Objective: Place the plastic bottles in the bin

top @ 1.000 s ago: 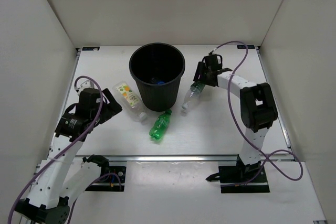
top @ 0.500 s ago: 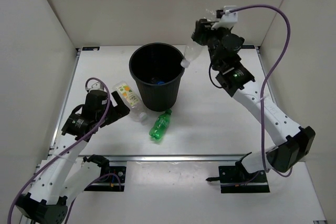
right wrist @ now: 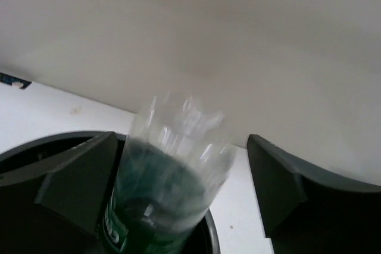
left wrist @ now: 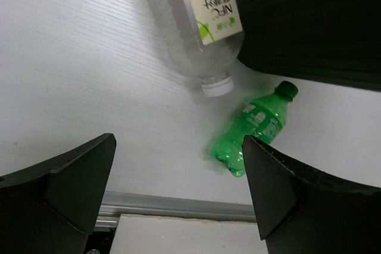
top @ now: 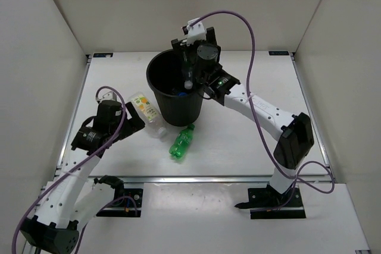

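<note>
The black bin (top: 178, 109) stands at the table's middle back. My right gripper (top: 189, 57) hangs over its rim with jaws open. A clear bottle with a green label (right wrist: 172, 171) is blurred between the spread fingers (right wrist: 286, 188), neck down into the bin (right wrist: 36, 144), free of the right finger. Something blue (top: 178, 93) lies at the bin's bottom. A clear bottle with a yellow-orange label (top: 144, 108) and an all-green bottle (top: 181, 141) lie on the table left of and in front of the bin. My left gripper (top: 134, 120) is open beside the yellow-orange bottle (left wrist: 202, 22), above the table, with the green one (left wrist: 253, 129) ahead.
White walls close the table in on three sides. A metal rail (top: 196, 178) runs along the near edge, in front of the green bottle. The right arm's purple cable (top: 250, 40) arcs high over the back right.
My right arm lifted the green-labelled bottle from the table at the bin's right, swung it over the rim and opened its jaws. The left gripper edged slightly toward the yellow-orange bottle.
</note>
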Available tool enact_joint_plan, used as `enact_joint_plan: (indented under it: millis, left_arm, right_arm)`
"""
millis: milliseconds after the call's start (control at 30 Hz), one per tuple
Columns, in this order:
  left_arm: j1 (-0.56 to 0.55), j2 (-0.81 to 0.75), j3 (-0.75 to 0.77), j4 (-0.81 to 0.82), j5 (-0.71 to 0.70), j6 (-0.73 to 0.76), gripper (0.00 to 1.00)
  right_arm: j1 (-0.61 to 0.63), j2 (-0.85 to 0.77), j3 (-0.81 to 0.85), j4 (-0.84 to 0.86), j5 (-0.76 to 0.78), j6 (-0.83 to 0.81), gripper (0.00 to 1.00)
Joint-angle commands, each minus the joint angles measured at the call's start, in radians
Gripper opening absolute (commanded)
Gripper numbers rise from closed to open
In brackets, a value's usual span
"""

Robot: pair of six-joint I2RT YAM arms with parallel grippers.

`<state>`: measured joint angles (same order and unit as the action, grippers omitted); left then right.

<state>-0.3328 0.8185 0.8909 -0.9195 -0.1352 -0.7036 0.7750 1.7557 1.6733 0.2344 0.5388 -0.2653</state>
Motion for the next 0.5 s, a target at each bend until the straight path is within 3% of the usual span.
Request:
enact_joint_plan:
  millis: [0, 33, 267, 367, 467]
  left_arm:
    - [0.049, 0.007, 0.035, -0.013, -0.044, 0.012, 0.98]
    - [0.058, 0.020, 0.046, -0.016, -0.052, -0.002, 0.99]
    - [0.064, 0.197, 0.100, 0.067, -0.089, -0.095, 0.99]
    - [0.127, 0.309, 0.103, 0.149, -0.072, -0.120, 0.99]
    - [0.150, 0.427, 0.155, 0.180, -0.162, -0.146, 0.99]
  right_arm:
    - [0.001, -0.094, -0.027, 0.054, -0.012, 0.038, 0.91]
    - [0.003, -0.119, -0.047, 0.052, -0.034, 0.060, 0.99]
    - [-0.019, -0.235, -0.055, -0.027, -0.073, 0.101, 0.99]
    - [-0.025, -0.332, -0.138, -0.046, -0.079, 0.120, 0.99]
    - [-0.034, -0.444, -0.281, -0.066, -0.082, 0.132, 0.99]
